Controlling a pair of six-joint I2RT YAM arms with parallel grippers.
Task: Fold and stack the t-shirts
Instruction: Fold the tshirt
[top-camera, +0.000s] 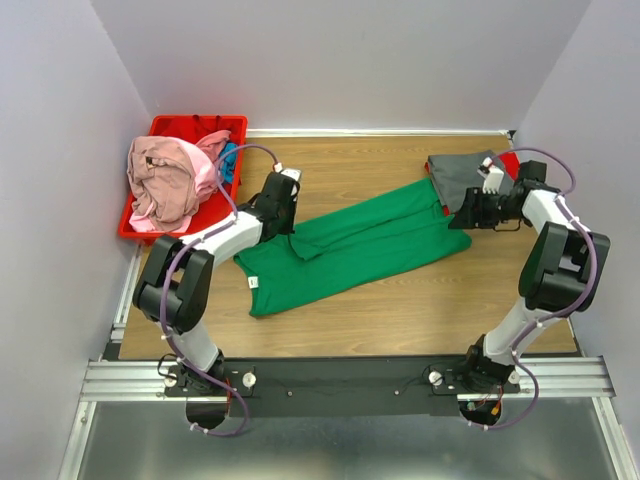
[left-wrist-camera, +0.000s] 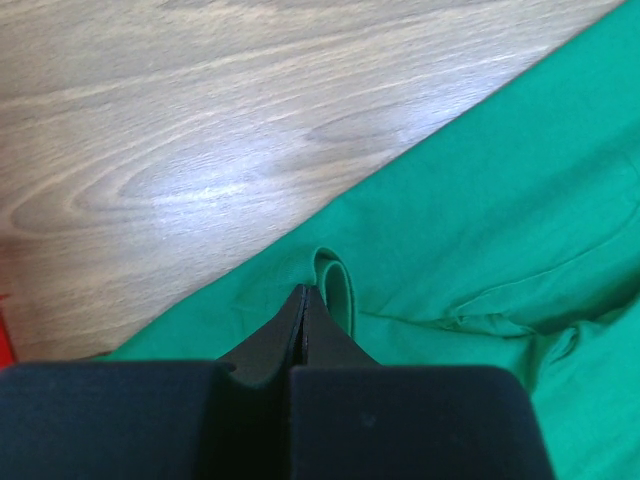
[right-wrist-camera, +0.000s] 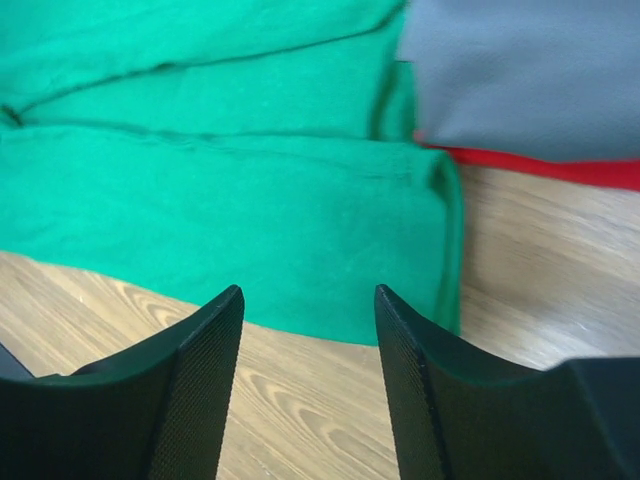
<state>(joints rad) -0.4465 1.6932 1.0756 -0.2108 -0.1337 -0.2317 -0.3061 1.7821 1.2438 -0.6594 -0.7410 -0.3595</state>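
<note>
Robotics laboratory test cell, not a dwelling, shop or office. Grounds as follows. Wooden table boxed in on its far, left and right sides by plain pale partition walls. Along the table's near edge, slotted aluminium rails carrying a black mounting plate. Bolted to that plate, two white-and-black robot arms, left arm and right arm, each trailed by loose purple cabling. Beyond the table's near edge, a grey sheet-metal surface. On the table, trial material: green t-shirt at the middle, red plastic bin of crumpled clothing at the far left corner.
</note>
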